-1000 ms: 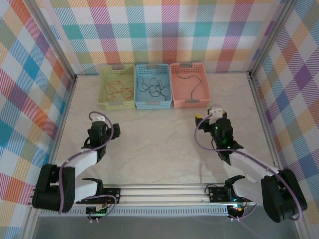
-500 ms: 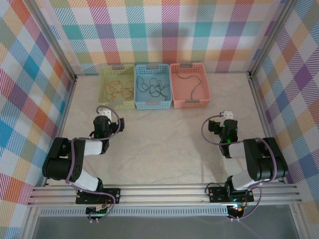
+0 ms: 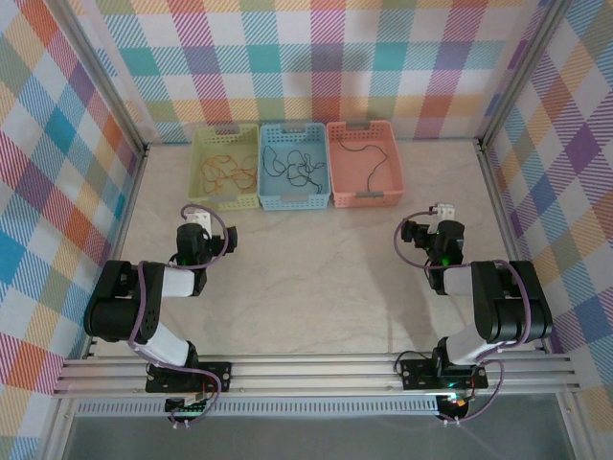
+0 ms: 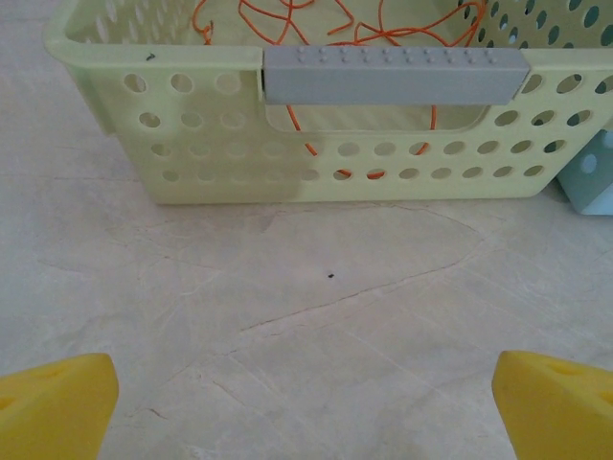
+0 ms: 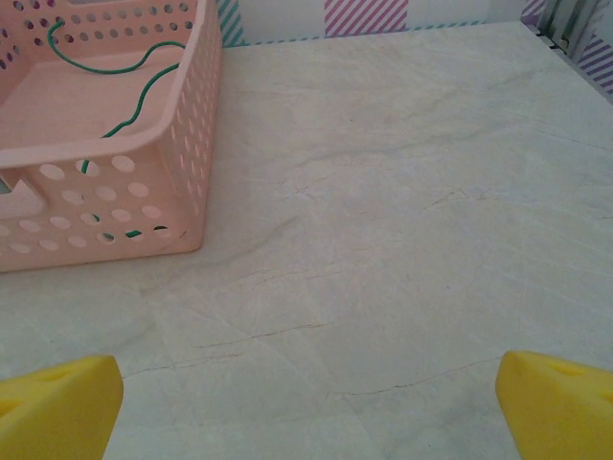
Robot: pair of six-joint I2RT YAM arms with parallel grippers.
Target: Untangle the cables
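- The left gripper [image 4: 306,407] hangs low over the bare table [image 3: 306,278], facing the near wall of the green basket [image 4: 192,144]. Its yellow fingertips [image 4: 53,402] are spread wide with nothing between them.
- The right gripper [image 5: 306,402] is likewise spread and empty, near and to the right of the pink basket [image 5: 192,125].
- The 3 cables lie at the far side, 1 per basket. The orange cable [image 3: 225,171] is in the green basket, a black cable [image 3: 292,165] in the blue basket [image 3: 293,199], and a dark cable [image 3: 376,165] in the pink one.
- The sorting looks finished, though I cannot tell whether the black cable's loops hide a knot.
- Risk: a finger dipped into those loose coils could snag a loop and drag the hair-fine wire out over the rim.
- Risk: a low forward reach could catch a perforated wall and shove a light basket, spilling wires together again.
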